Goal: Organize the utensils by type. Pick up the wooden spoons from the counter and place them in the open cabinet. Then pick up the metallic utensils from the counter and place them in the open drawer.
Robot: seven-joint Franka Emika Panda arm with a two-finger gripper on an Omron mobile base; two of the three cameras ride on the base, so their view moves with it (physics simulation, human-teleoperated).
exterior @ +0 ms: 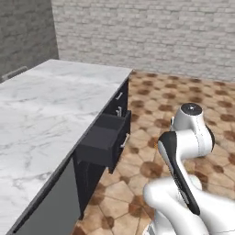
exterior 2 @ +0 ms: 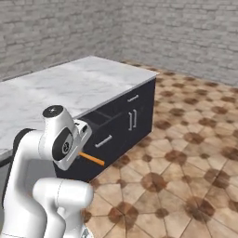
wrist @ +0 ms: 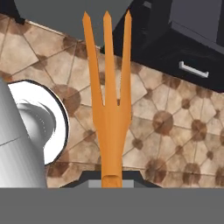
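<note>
Left base view, table: the white marble table (exterior: 46, 114) runs along the left, with dark cabinet fronts below its edge.
Left base view, open drawer: the open drawer (exterior: 103, 140) juts out of the cabinet front just under the table edge, its inside dark.
Left base view, arm: the white arm (exterior: 188, 137) stands over the tiled floor (exterior: 151, 119), to the right of the open drawer and apart from it.
Right base view, orange fork: the orange fork (exterior 2: 91, 159) shows as a slim orange bar sticking out from under the arm's wrist, in front of the dark cabinet fronts and below the table edge.
Right base view, open drawer: it sits just beyond the fork, pulled out beneath the table.
Hand view, pincer: the pincer (wrist: 111, 180) is clamped together on the handle end of the orange fork.
Hand view, orange fork: it runs straight out from the pincer, three prongs pointing away, over the floor and toward the dark cabinet fronts.
Hand view, drawer front: a dark drawer front with a pale handle (wrist: 193, 69) lies to the right of the prongs.
</note>
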